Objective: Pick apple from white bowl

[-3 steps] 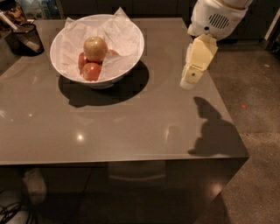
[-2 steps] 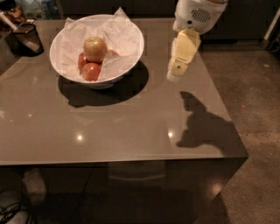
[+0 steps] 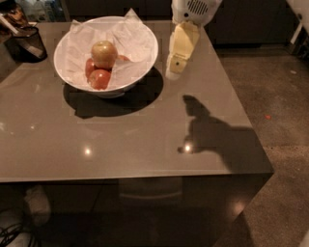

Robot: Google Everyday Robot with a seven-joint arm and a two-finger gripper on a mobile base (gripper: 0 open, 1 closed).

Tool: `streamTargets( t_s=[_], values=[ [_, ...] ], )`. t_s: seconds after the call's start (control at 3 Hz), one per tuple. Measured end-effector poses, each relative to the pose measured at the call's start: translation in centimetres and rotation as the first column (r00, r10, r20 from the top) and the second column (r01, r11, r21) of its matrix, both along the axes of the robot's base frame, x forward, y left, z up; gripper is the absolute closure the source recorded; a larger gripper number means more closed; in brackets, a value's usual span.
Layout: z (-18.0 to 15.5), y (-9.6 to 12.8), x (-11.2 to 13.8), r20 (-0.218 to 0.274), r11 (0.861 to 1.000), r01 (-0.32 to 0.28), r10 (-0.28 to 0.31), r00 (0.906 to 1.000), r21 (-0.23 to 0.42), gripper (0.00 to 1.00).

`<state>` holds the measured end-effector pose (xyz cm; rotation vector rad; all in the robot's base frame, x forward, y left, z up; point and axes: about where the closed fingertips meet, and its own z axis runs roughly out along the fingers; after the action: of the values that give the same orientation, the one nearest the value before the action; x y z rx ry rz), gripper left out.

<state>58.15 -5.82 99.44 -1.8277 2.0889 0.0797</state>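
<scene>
Apple point(image 3: 104, 53): pale yellow-green w/ reddish blush, round, biggest fruit in sight.
Apple location: inside white bowl point(image 3: 116, 87), a bit left of ctr, sat on top of the pile, touching the red apples point(image 3: 100, 78) beneath.
White bowl: wide, glossy, on far-left part of table point(image 3: 120, 140); lined w/ crumpled paper point(image 3: 130, 41), paper corners poking up past the rim at back.
Red apples: smaller, all red; one at front, one at left, sliver of a third showing at right behind the apple.
Gripper point(image 3: 174, 73): pale yellow, pointing down, tilted slightly left at the tip; just beside bowl's right rim, outside the bowl, above the tabletop. Nothing held.
Gripper state: open.
Wrist housing point(image 3: 193, 9): white, vented, at top edge directly above gripper.
Table: grey-brown, glossy; two small light spots reflected toward the front edge.
Shadows: bowl shadow point(image 3: 120, 103) dark, spreading front-right of bowl; arm shadow point(image 3: 212, 135) on right-front part of tabletop, well apart from bowl.
Mesh cup point(image 3: 26, 43): small, dark, at far-left table corner, near bowl but not touching; contents unclear.
Floor point(image 3: 270, 87): dark, speckled, right of table.
</scene>
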Motion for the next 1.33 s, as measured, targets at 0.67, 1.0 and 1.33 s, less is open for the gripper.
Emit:
streamTargets(
  t_s=[0.67, 1.0, 1.33],
  values=[
    [-0.1, 3.4, 2.6, -0.001, 0.998, -0.017, 0.017, 0.9998, 0.053, 0.00],
    [-0.2, 7.1, 4.9, -0.010, 0.996, -0.069, 0.069, 0.9976, 0.057, 0.00],
    [0.3, 7.8, 5.6, 0.018, 0.995, -0.069, 0.068, 0.9975, 0.077, 0.00]
  ],
)
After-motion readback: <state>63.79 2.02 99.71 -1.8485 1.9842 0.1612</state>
